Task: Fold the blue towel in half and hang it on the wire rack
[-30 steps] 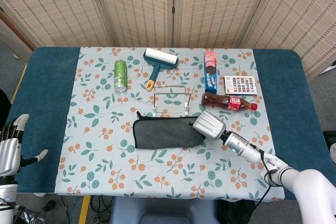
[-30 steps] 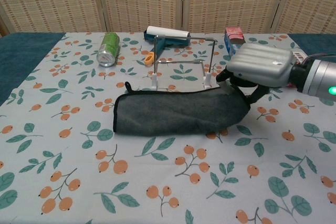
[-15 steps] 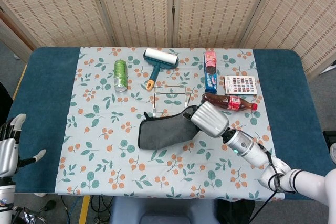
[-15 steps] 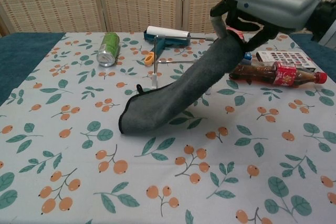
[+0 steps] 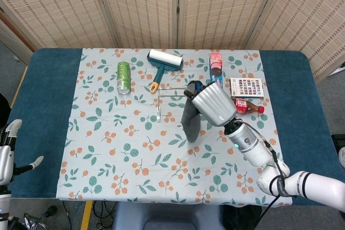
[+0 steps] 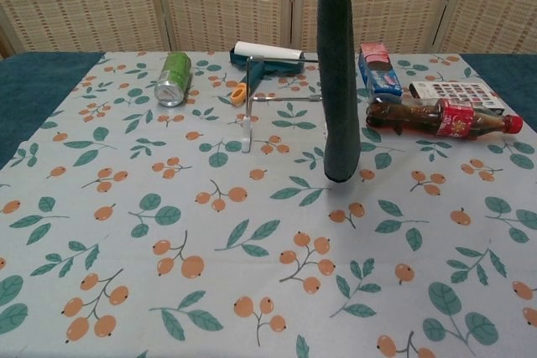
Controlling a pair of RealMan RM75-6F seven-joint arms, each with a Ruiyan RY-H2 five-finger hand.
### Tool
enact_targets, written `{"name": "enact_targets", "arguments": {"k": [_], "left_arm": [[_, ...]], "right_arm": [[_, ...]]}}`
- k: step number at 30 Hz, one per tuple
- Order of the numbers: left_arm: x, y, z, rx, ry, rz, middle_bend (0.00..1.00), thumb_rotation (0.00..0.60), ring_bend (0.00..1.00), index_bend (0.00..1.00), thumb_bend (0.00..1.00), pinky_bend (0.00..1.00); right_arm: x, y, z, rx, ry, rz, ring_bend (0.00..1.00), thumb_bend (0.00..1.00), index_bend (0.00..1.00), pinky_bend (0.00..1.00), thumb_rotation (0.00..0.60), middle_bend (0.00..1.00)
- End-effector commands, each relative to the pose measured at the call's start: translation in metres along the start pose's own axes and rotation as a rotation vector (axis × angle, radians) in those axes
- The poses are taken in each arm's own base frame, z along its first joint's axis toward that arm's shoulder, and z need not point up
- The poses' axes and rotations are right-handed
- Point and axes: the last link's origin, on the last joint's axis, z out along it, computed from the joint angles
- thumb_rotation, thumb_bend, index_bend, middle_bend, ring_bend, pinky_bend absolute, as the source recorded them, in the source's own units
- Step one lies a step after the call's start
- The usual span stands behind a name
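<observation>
The folded blue towel (image 5: 189,122) hangs straight down from my right hand (image 5: 212,103), which grips its top end high above the table. In the chest view the towel (image 6: 338,64) drops as a long dark strip, its lower end just above the cloth; the hand is out of that frame. The wire rack (image 5: 168,101) stands on the table just left of the towel, and its thin frame (image 6: 281,100) shows behind and left of the strip. My left hand (image 5: 7,154) rests off the table's left edge, fingers apart and holding nothing.
A green can (image 5: 124,76) and a lint roller (image 5: 163,62) lie behind the rack. A cola bottle (image 6: 443,117), a snack box (image 6: 379,69) and a colour card (image 5: 247,87) sit to the right. Patterned cloth (image 6: 252,274) covers the table front.
My right hand has risen and swung back toward the rack, lifting the towel off the table until it hangs vertically. The left hand has barely moved at the frame edge.
</observation>
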Motion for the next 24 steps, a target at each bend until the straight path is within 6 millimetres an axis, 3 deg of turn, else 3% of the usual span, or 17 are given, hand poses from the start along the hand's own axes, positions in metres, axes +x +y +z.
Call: {"name": "enact_targets", "arguments": {"k": [1,24], "left_arm": [[0.001,-0.001,-0.001,0.001,0.0,-0.001,0.0,0.6,0.0,0.0,0.0,0.0],[0.0,-0.013,-0.008,0.023,-0.003,-0.002,0.0,0.6,0.0,0.0,0.0,0.0]], "right_arm": [[0.002,-0.003,0.005,-0.013,0.004,-0.006,0.87,0.59,0.8,1.0,0.6,0.92],[-0.039,-0.005,0.09,-0.181,-0.105,-0.067,0.87,0.6,0.8,1.0,0.6,0.92]]}}
